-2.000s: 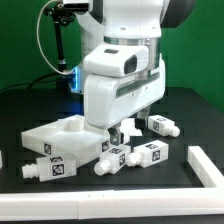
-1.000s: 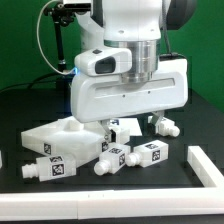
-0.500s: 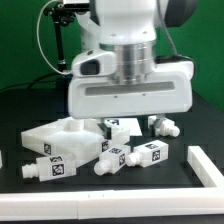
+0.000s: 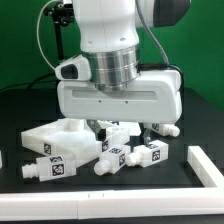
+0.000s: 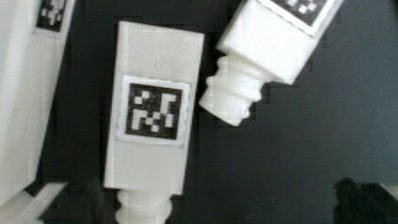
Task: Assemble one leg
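Several white legs with black-and-white tags lie on the black table in front of the large white panel. My gripper hangs just above them, open and empty, its dark fingers spread wide. In the wrist view one leg lies lengthwise with its stub end between my fingers, nearer one of them; my gripper is not touching it. A second leg lies slanted beside it, its stub close to the first leg. The leg under my hand is partly hidden.
Other legs lie at the front, and one at the exterior view's right. A white L-shaped bar runs along the front right. More white parts show at the wrist view's edge.
My hand has turned about its vertical axis, so its wide side now faces the camera, and it has come down a little over the legs. The parts have not moved.
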Controlling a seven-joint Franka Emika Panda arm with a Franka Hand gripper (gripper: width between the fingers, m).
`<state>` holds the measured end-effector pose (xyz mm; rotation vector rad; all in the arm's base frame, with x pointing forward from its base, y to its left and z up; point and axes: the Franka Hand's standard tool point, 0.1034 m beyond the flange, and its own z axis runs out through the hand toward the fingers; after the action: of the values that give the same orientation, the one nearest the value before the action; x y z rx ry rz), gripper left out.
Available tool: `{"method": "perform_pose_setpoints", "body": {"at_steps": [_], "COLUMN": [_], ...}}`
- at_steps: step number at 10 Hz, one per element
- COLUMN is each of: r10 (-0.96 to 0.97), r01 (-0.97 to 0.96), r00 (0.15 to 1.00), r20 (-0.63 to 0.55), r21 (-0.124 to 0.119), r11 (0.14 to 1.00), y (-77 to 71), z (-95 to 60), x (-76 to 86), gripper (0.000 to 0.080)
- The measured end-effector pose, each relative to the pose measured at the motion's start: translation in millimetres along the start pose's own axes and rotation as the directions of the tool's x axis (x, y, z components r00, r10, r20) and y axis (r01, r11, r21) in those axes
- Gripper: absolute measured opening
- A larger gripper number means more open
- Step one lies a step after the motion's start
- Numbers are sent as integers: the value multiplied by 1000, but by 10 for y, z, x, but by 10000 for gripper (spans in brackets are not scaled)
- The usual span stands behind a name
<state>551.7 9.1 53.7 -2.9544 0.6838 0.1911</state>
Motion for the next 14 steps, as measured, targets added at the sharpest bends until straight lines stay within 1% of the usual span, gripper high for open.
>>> {"method": "perform_pose_setpoints", "body": {"at_steps": [1,2,3,4,6,8,10,11,12,13,14], "r10": [22,34,42,46,47,38,28,27,27,26,26], "r01": [-22,-34,-42,-46,-47,-38,-28,-27,-27,-26,-26], "r00": [1000,999,999,999,999,999,1000,1000,1000,1000,1000], "r20": [14,20,25,28,23,-1,0,0,0,0,0], "r21": [1,-6,-10,-12,-17,-16,-16,-16,-17,-17,-17], "r11": [1000,999,999,999,999,999,999,999,1000,1000,1000], "y": [67,140,168,163,158,162,176,174,173,172,172], "z": [77,139,166,184,322,416,422,422,422,422,422], "x": [6,30,31,22,21,43,47,46,45,45,45], "gripper": [649,649,649,649,649,649,649,548,411,411,284]}}
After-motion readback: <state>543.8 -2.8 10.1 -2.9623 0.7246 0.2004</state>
